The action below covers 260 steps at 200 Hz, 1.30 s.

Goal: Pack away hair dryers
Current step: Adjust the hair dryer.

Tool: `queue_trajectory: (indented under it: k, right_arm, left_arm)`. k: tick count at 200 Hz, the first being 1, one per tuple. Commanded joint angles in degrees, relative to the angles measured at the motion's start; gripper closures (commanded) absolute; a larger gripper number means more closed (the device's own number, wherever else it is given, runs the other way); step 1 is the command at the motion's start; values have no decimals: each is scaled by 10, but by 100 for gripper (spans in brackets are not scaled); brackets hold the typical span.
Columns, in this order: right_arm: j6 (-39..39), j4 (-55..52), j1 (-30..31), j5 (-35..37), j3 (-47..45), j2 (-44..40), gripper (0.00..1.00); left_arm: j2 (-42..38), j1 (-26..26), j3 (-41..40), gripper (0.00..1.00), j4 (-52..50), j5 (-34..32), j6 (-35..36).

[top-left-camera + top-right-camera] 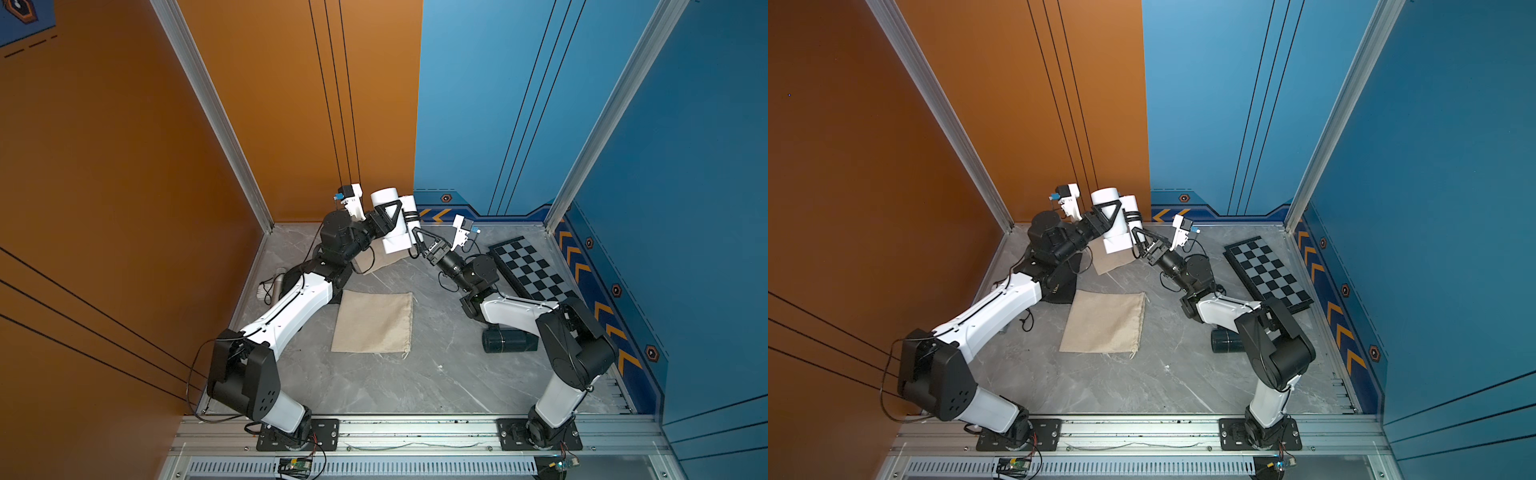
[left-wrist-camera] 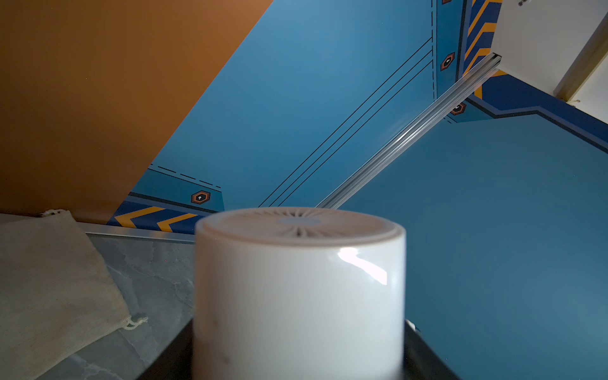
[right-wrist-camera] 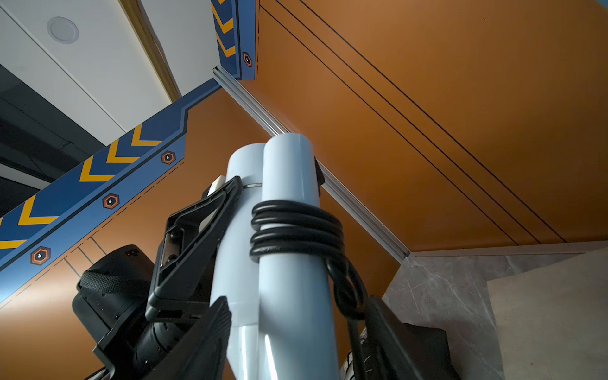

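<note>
A white hair dryer (image 1: 392,226) (image 1: 1116,224) hangs above the back of the table, in both top views. My left gripper (image 1: 388,216) (image 2: 299,348) is shut on its stubby barrel (image 2: 299,289), which fills the space between the black fingers. The slim handle (image 3: 292,279) is folded alongside, with a black cord (image 3: 296,230) wound round it. My right gripper (image 1: 415,243) (image 3: 296,329) is open, jaws on either side of that handle, and the cord hangs in the gap at one finger. A blackish teal hair dryer (image 1: 509,340) (image 1: 1225,345) lies on the table beneath my right arm.
One beige pouch (image 1: 374,322) (image 1: 1104,324) lies flat mid-table. A second beige pouch (image 1: 376,259) (image 2: 56,289) sits below the held dryer. A black pouch (image 1: 1063,282) lies under my left arm. A chessboard (image 1: 532,270) lies at the right wall and a silver rod (image 1: 277,284) at the left wall.
</note>
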Motion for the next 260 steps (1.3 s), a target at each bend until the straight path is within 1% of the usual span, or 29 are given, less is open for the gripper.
queue_trajectory:
  k: [1, 16, 32, 60, 71, 87, 101, 118, 129, 151, 172, 185, 190, 204, 223, 232, 235, 236, 239, 251, 260]
  right_arm:
    - [9, 25, 3, -5, 27, 11, 33]
    - [13, 17, 4, -10, 39, 16, 32]
    - [6, 3, 4, -8, 44, 15, 28]
    - [4, -4, 5, -8, 52, 22, 28]
    - [5, -16, 6, -9, 62, 25, 30]
    - [-2, -41, 9, -13, 72, 25, 38]
    - [-8, -52, 10, -11, 76, 25, 41]
    - [-10, -73, 10, -17, 86, 26, 51]
    - [-11, -71, 10, -14, 84, 25, 53]
    - [-5, -62, 7, -12, 82, 24, 64]
    - [1, -50, 6, -10, 83, 22, 67]
    - [3, -49, 5, -8, 84, 18, 70]
    - [4, -46, 5, -8, 83, 17, 70]
    - [8, -42, 3, -6, 80, 10, 71]
    - [10, -39, -1, -4, 73, -2, 72]
    - [10, -35, -3, -2, 66, -8, 72]
    - [11, -34, -4, -2, 65, -11, 72]
    - [11, -33, -5, -2, 64, -11, 72]
    - [12, -31, -6, -1, 61, -13, 72]
    - [17, -24, -11, 3, 50, -22, 72]
    - [18, -22, -15, 5, 42, -27, 72]
  left_arm:
    - [8, -7, -2, 100, 39, 1, -9]
    - [10, -9, -1, 100, 42, 2, -9]
    - [10, -9, 1, 100, 42, 5, -10]
    - [10, -11, 2, 100, 42, 9, -10]
    - [11, -12, 3, 100, 42, 10, -11]
    - [10, -12, 3, 100, 42, 10, -12]
    - [11, -12, 3, 100, 42, 13, -12]
    - [12, -12, 4, 100, 41, 15, -13]
    - [12, -12, 3, 100, 42, 17, -13]
    - [13, -10, 3, 100, 42, 19, -13]
    - [14, -9, 2, 100, 42, 22, -13]
    - [13, -8, 3, 92, 42, 26, -10]
    - [13, -6, 3, 86, 42, 27, -8]
    - [9, -1, 2, 60, 41, 29, -4]
    - [0, 11, -4, 29, 35, 30, 9]
    - [-7, 16, -2, 17, 16, 29, 24]
    - [-10, 17, -2, 15, 8, 27, 28]
    - [-10, 18, -2, 12, 6, 27, 30]
    - [-13, 20, -2, 8, -2, 25, 35]
    - [-22, 27, -2, 0, -23, 24, 50]
    - [-29, 34, -5, 2, -37, 23, 59]
